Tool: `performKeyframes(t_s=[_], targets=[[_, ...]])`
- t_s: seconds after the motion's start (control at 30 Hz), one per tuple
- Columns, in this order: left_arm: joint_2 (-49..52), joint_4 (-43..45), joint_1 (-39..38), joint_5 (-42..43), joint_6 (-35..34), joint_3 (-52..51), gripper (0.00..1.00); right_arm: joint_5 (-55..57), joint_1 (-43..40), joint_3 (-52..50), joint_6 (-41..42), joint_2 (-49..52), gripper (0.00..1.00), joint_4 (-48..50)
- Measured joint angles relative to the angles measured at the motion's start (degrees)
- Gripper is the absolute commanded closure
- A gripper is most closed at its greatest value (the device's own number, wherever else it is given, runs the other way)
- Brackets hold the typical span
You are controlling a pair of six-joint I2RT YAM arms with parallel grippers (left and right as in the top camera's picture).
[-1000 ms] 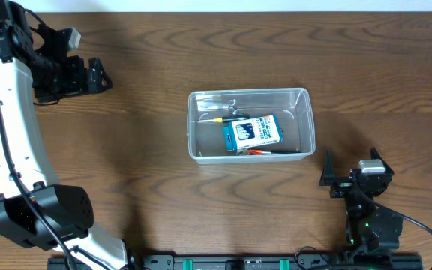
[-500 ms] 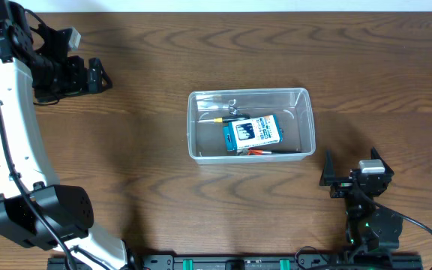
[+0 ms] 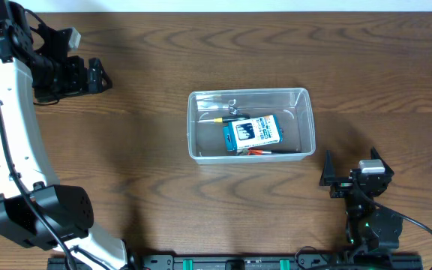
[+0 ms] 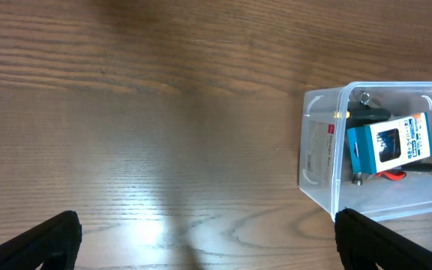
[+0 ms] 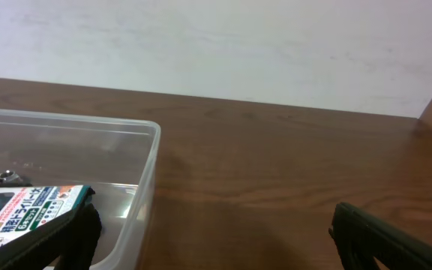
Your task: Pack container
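**A:** Where is the container (image 3: pixel 250 124)?

**B:** It is in the middle of the table (image 3: pixel 141 172). The left gripper (image 3: pixel 102 75) and the right gripper (image 3: pixel 349 171) both have their jaws apart, hold nothing, and do not touch it.

**A:** What is the risk?

**B:** A finger reaching in may catch the rim and push the tub, which is probably light.

**A:** How many things?

**B:** One container, one blue-and-white box (image 3: pixel 253 133), one orange-handled tool (image 3: pixel 265 151). The other small pieces are unclear.
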Motion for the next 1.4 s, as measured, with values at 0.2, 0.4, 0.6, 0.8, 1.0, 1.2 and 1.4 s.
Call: performKeyframes(t_s=[0.2, 0.4, 0.6, 0.8, 1.0, 1.2, 1.4], targets=[[0.0, 0.0, 0.0, 0.0, 0.0, 0.0, 0.02, 0.0, 0.0, 0.0, 0.0, 0.0, 0.01, 0.0], [0.0, 0.0, 0.0, -0.02, 0.0, 0.0, 0.02, 0.02, -0.02, 0.0, 0.0, 0.0, 0.01, 0.0], [-0.44, 0.0, -0.02, -0.02, 0.0, 0.0, 0.02, 0.02, -0.02, 0.0, 0.0, 0.0, 0.01, 0.0], [-5.09, 0.02, 0.0, -0.04, 0.0, -0.02, 0.02, 0.02, -0.02, 0.0, 0.0, 0.0, 0.01, 0.0], [-14.6, 0.33, -0.55, -0.07, -0.81, -0.11, 0.02, 0.02, -0.02, 0.0, 0.0, 0.0, 0.01, 0.0], [-26.14, 12.37, -7.89, -0.17, -2.91, -10.47, 0.02, 0.0, -0.02, -0.02, 0.0, 0.0, 0.01, 0.0], [-41.03, 37.07, -18.93, -0.15, -4.15, -35.54, 0.02, 0.0, -0.02, -0.02, 0.0, 0.0, 0.01, 0.04]])
